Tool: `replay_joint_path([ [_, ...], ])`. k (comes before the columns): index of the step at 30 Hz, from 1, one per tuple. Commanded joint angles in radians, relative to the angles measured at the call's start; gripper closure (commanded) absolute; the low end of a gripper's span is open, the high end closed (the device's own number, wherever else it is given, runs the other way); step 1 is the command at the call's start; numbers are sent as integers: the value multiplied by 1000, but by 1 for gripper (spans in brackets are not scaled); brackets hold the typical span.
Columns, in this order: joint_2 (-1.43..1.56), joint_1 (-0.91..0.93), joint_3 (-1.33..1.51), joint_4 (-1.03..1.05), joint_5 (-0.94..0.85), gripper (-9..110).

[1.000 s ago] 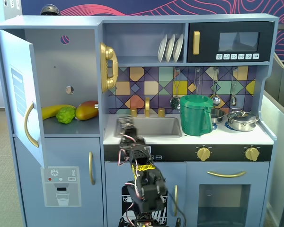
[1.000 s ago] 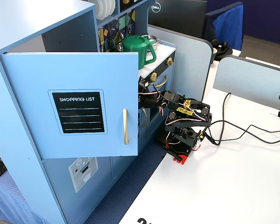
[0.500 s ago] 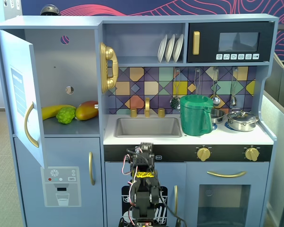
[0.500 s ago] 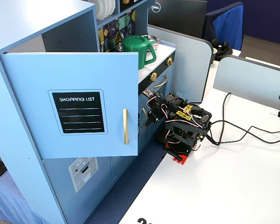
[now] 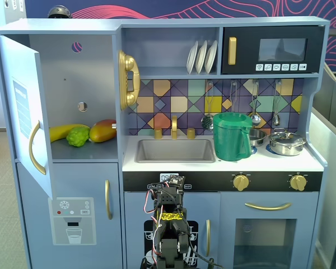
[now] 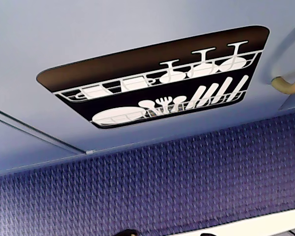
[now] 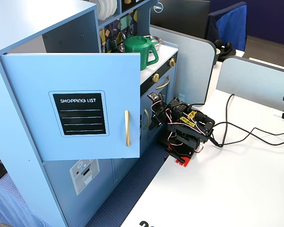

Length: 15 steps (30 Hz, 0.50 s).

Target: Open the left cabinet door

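The door (image 7: 71, 106) is already swung wide open at the top left of the toy kitchen (image 5: 224, 162), so the job looks done. In a fixed view its front with the black list (image 7: 81, 113) faces out to the side, away from the shelf. In the other fixed view we see it from the edge, sticking out toward us (image 5: 23, 112). The door is tall and flat and stands straight up, and its gold handle (image 7: 127, 127) runs up and down too, near the free edge. Behind it sit a banana (image 5: 64, 131) and other fruit (image 5: 102, 130). The arm (image 7: 184, 127) is folded low on the table, well apart from the door, close to the small door with the dish picture (image 6: 157, 78). I cannot tell if the jaws are open or shut, since no picture shows the tips clearly. Nothing seems to be held. What could go wrong? The door hangs free, so a bump could swing it shut again. If the arm lifts up fast, it might hit the lower doors or the little gold handle (image 6: 292, 78) right beside it. Its wires (image 7: 236, 135) could also snag.
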Motion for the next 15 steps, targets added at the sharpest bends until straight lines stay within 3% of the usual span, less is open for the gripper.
replay_joint_path([
  [1,-5,-17,8,173,67,101],
  [15,-5,-21,8,167,130,101],
])
